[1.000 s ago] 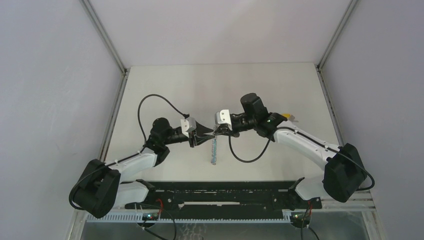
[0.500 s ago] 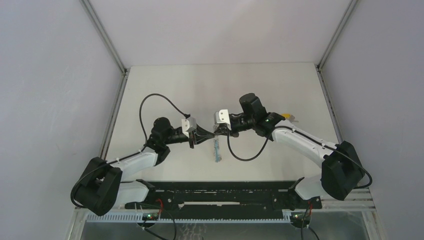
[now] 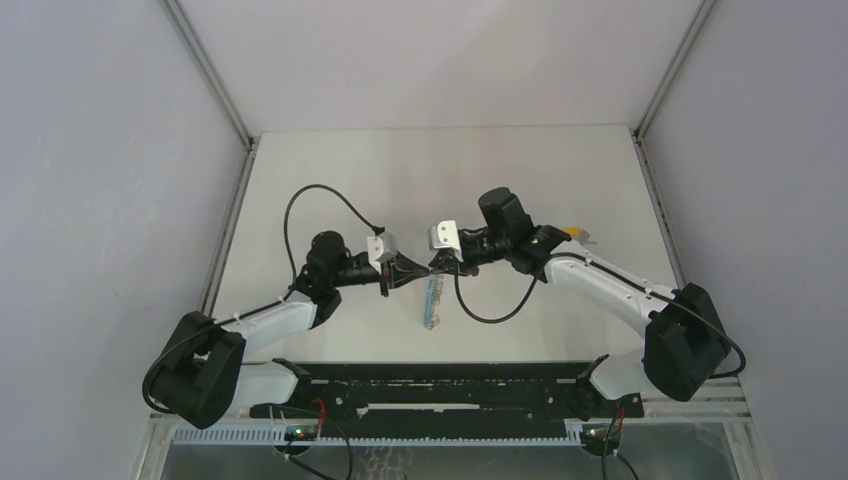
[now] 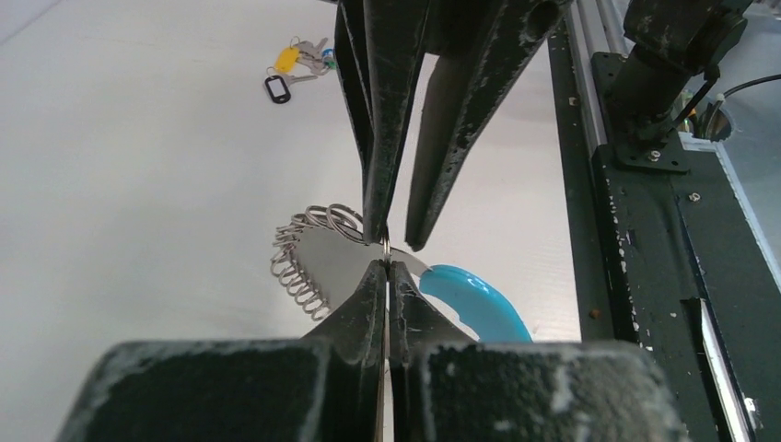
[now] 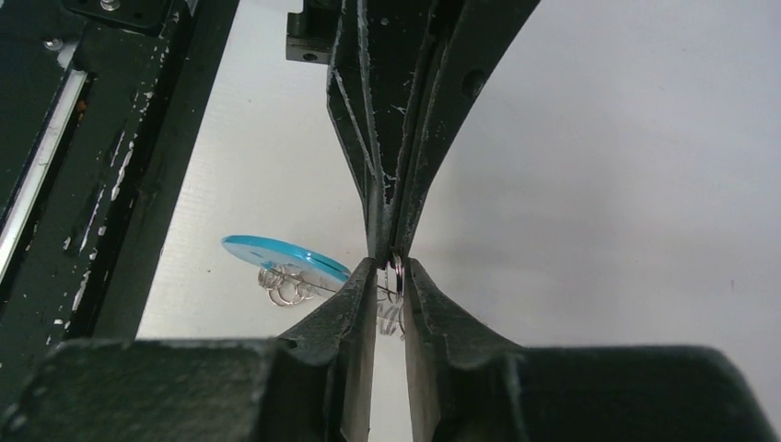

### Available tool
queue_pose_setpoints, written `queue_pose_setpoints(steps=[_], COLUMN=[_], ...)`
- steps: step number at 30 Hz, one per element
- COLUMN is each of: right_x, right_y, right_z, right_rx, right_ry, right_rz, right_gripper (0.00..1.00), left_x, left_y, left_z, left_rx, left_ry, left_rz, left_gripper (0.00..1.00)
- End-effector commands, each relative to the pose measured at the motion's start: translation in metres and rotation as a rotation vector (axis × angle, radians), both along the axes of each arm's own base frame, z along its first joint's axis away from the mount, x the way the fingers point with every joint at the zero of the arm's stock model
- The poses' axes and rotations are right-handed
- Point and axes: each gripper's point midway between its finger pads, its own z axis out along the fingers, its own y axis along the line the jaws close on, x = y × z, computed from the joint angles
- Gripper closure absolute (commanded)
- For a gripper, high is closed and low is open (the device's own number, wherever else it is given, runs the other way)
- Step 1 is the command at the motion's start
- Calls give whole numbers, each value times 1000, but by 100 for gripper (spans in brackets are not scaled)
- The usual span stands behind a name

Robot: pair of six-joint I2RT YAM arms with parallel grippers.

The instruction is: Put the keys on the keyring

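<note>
The keyring hangs in the air between my two grippers, its light blue band [image 3: 432,300] and silvery coiled chain [image 4: 297,269] dangling over the table. My left gripper [image 4: 387,267] is shut on the keyring's thin metal ring. My right gripper [image 5: 390,269] faces it tip to tip. Its fingers [image 5: 361,281] are a narrow gap apart, with the ring [image 5: 395,275] between them. The blue band also shows in the left wrist view [image 4: 474,306] and the right wrist view [image 5: 276,253]. The keys [image 4: 297,66], with yellow, black and teal pieces, lie on the table, far from both grippers; in the top view they [image 3: 577,233] peek out beside the right arm.
A black rail [image 3: 440,385] runs along the near table edge under both arms. Metal frame posts [image 3: 212,75] stand at the back corners. A black cable [image 3: 480,312] loops under the right wrist close to the hanging keyring.
My left gripper has dipped slightly. The hanging blue band has swung a little. The right arm has hardly moved.
</note>
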Motion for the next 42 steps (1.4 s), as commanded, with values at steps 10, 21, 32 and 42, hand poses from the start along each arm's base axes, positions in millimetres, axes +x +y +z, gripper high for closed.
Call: queue_pose_setpoints(steps=[10,21,32,42], right_x=[0,5,9,9], right_y=[-15,-3,9,13], right_z=[26,21,20,11], right_rx=[10,5,24,8], right_ry=[-91,-119,-155,-150], right_rz=[-31,-36,-20,-8], right_gripper=[76,77,77,78], left_x=[13,17,15,12], left_y=[6,10,12,11], left_z=[28,25,24,29], left_rx=[65,127,204,219], left_ry=[-124,-103,-104,-121], left_rz=[52,70,85,83], left_gripper=[100,100,100,100])
